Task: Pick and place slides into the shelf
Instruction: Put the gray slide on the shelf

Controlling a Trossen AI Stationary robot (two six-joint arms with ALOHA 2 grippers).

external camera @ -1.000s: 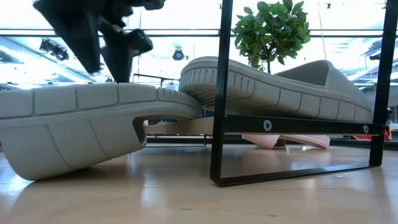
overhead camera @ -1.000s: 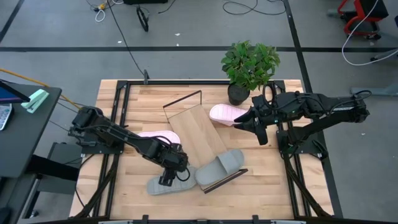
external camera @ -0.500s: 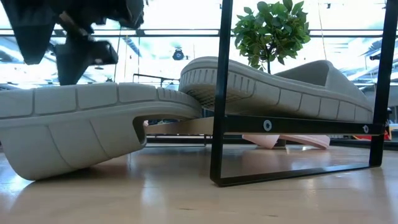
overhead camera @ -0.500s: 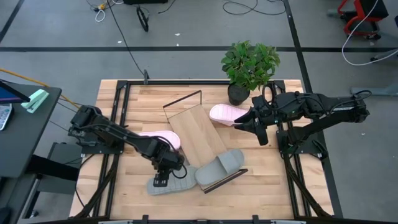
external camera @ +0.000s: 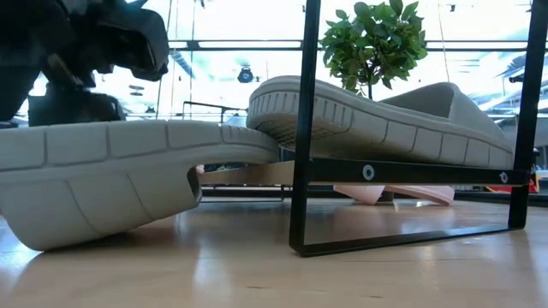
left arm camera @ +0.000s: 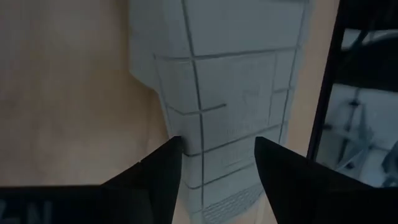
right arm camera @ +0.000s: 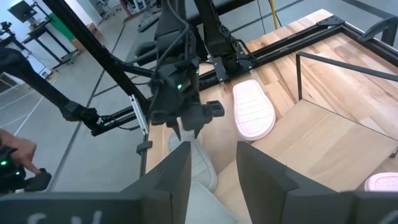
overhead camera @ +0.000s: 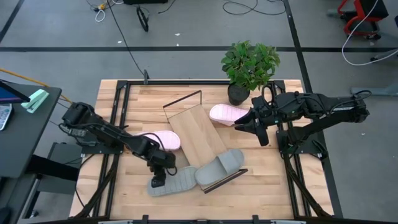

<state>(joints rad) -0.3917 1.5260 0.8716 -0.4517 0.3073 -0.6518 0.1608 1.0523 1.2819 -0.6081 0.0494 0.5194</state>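
Note:
A grey-green slide [overhead camera: 177,181] [external camera: 111,171] lies sole up on the table by the shelf's near end, resting on its strap. My left gripper [overhead camera: 158,180] [left arm camera: 217,146] is open, pointing down over this slide's left end. A second grey-green slide [overhead camera: 222,165] [external camera: 385,111] lies on the shelf [overhead camera: 199,134], a light board set askew between dark wire frames. One pink slide [overhead camera: 163,139] lies on the table left of the board. Another pink slide [overhead camera: 224,113] lies to the board's right. My right gripper [overhead camera: 244,124] [right arm camera: 213,155] is open and hovers beside that second pink slide. My left gripper stands open over the ridged sole [left arm camera: 230,81] at the slide's left end, coming from above with a finger toward each side of it. In the low view its fingers [external camera: 73,107] reach down to the sole; I cannot tell whether they touch it.
A potted plant [overhead camera: 249,65] stands at the table's far edge, just behind my right arm. The shelf's near wire frame [external camera: 304,128] rises beside the loose slide's right end. Bare wood shows along the table's near edge and in its right part.
My left gripper has moved along the sole-up grey-green slide toward the table's left, from near its middle to its left end, and has come a little lower. It has stayed open. The right arm has kept still.

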